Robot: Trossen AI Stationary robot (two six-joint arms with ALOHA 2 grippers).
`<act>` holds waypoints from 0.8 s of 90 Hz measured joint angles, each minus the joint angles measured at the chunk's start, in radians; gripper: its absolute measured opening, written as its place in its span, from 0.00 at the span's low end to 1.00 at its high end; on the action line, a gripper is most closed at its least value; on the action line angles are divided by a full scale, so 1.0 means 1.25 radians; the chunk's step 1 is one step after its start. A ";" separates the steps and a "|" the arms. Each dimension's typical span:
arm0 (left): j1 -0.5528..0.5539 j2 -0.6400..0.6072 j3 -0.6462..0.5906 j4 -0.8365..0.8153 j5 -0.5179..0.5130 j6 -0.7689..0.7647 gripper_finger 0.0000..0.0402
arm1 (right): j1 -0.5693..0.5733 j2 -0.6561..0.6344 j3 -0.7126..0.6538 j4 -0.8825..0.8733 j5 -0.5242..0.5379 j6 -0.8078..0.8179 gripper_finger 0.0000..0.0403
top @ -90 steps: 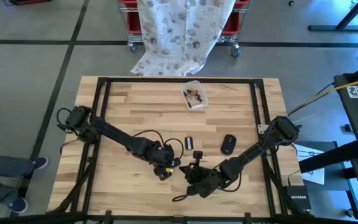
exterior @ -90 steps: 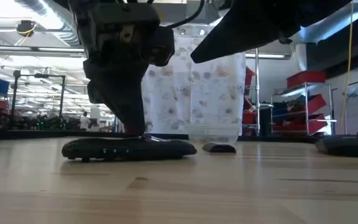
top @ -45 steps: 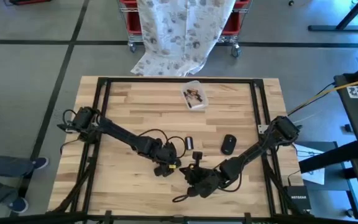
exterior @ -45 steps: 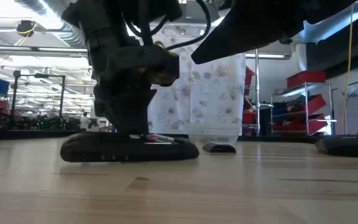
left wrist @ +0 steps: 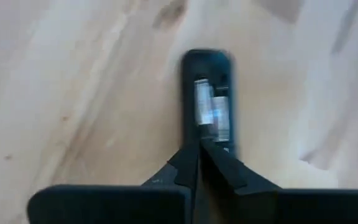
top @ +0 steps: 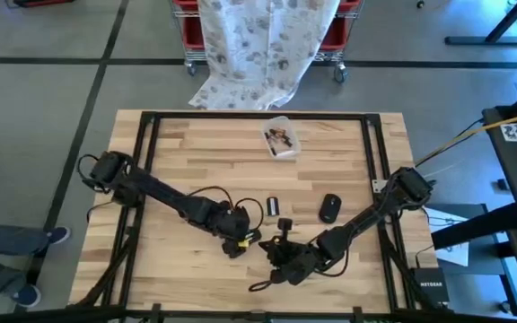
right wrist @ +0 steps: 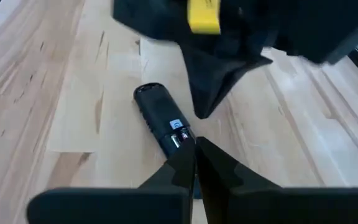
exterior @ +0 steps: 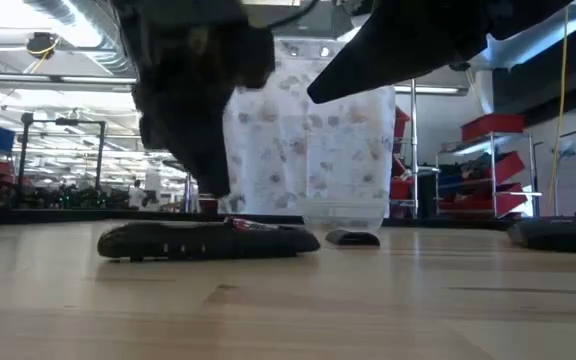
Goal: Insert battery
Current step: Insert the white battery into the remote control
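- High view: the left jaws (top: 238, 244) have drawn back a little from half a second ago, low again beside the right jaws (top: 277, 254); the remote's battery (top: 273, 205) cover lies on the worktop (top: 196, 144), well apart from both.
- Low view: the remote (exterior: 208, 240) lies flat under the left jaws.
- Left wrist view: jaws closed, empty — tips at the remote's open bay, a cell seated.
- Right wrist view: jaws closed, tips at the remote's near end.
- Handling, as a judgement: battery small, rigid, smooth — grip mid-barrel.
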 joint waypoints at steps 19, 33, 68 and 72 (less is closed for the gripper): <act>-0.006 0.041 0.000 0.026 0.005 -0.002 0.00 | 0.000 0.000 0.000 0.000 0.002 -0.003 0.00; 0.001 0.060 0.000 0.035 -0.001 -0.002 0.00 | 0.000 0.000 0.000 0.000 0.004 -0.004 0.00; 0.026 0.104 0.004 0.055 0.018 0.016 0.00 | 0.000 0.000 0.000 -0.002 0.000 -0.005 0.00; 0.025 0.100 0.004 0.054 0.019 0.018 0.00 | 0.000 0.000 0.000 -0.003 0.000 -0.004 0.00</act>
